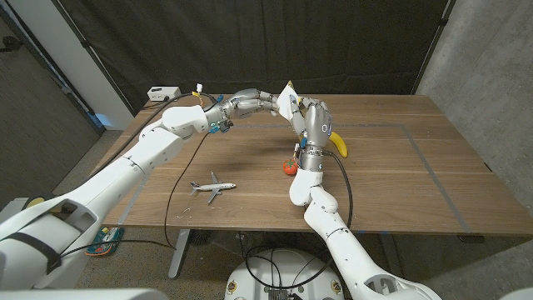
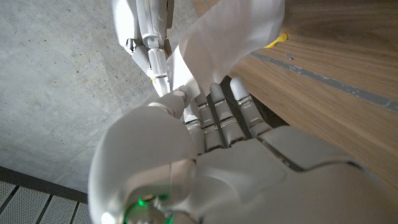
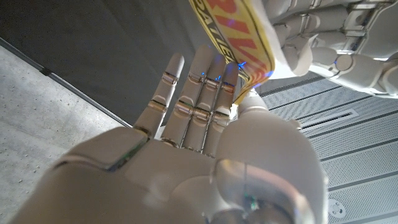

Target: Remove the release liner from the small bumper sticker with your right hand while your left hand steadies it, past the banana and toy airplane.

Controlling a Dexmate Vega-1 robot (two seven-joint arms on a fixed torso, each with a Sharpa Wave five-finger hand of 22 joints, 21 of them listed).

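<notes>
A: We log the bumper sticker [image 1: 288,101] held up in the air over the far middle of the table [image 1: 400,183], between both hands, well above the wood. The left hand [image 1: 260,102] has its fingers closed on one end. The right hand [image 1: 311,122] stands upright against the other; its thumb and a finger look pinched on the sticker's edge, the rest spread.

B: The step, as we judge it?

A: Peeling, with liner and face not yet clearly parted. To do it well, we would keep the left grip firm and unmoving, pinch only the liner corner with the right, and draw it away slowly along the sticker's length so the face does not curl onto itself.

B: What do the views add to each other?

A: The head view places the banana [image 1: 337,143] just beside the right wrist, a small red thing [image 1: 289,167] near it, and the toy airplane [image 1: 212,187] on the near side, well apart from the work. The right wrist view shows the printed yellow and red face [image 3: 239,37] meeting the fingertips [image 3: 231,70]. The left wrist view shows the plain white side [image 2: 230,34] above the left fingers [image 2: 217,99]. Which layer each hand holds, we cannot tell.
</notes>
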